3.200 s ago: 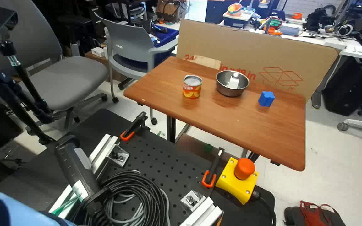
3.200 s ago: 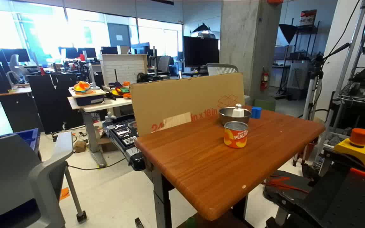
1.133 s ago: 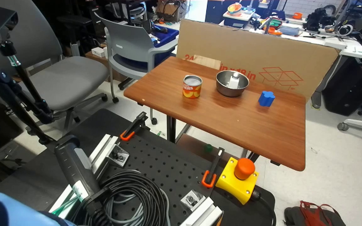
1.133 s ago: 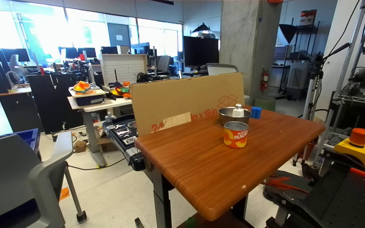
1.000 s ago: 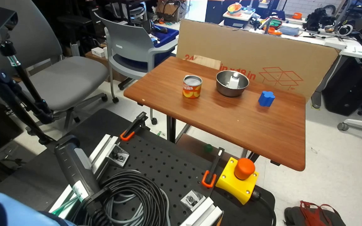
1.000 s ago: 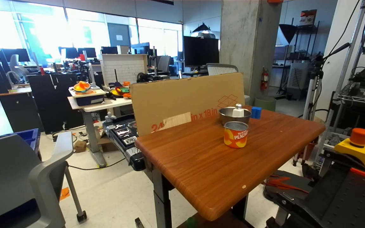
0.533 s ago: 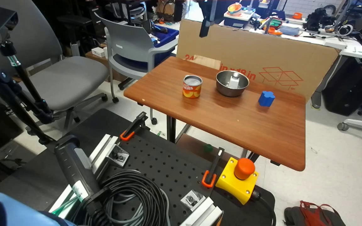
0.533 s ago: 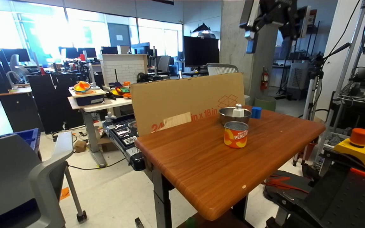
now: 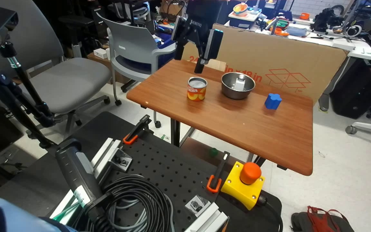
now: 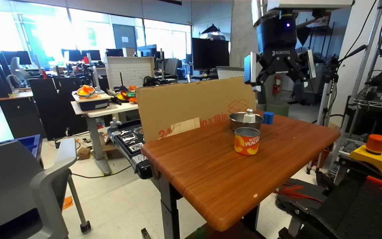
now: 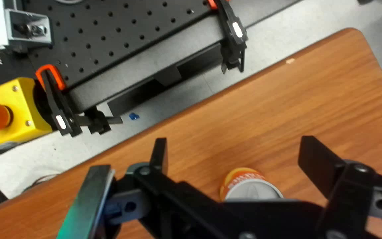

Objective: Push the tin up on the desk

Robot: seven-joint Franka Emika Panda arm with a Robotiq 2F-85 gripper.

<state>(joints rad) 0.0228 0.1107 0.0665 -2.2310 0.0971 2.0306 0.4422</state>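
Observation:
The tin [image 9: 196,92], short with an orange label and a silvery top, stands upright on the reddish-brown desk [image 9: 237,129]. In an exterior view the tin [image 10: 246,143] stands in front of the steel bowl. My gripper [image 9: 189,63] hangs in the air above the desk, apart from the tin. In an exterior view the gripper [image 10: 280,96] points down with its fingers wide apart and nothing between them. In the wrist view the gripper [image 11: 234,146] is open above the tin [image 11: 239,179], whose lower part is hidden behind the gripper's body.
A steel bowl [image 9: 232,94] holding a white object [image 9: 239,84] stands beside the tin. A blue block [image 9: 273,101] stands beyond the bowl. A cardboard sheet [image 9: 262,51] stands along the desk's edge. A yellow box with an orange button [image 9: 245,187] and clamps [image 9: 216,180] sit on the black base.
About one second ago my gripper was out of both exterior views. It has come in from the top and moved down over the desk. The tin has not moved.

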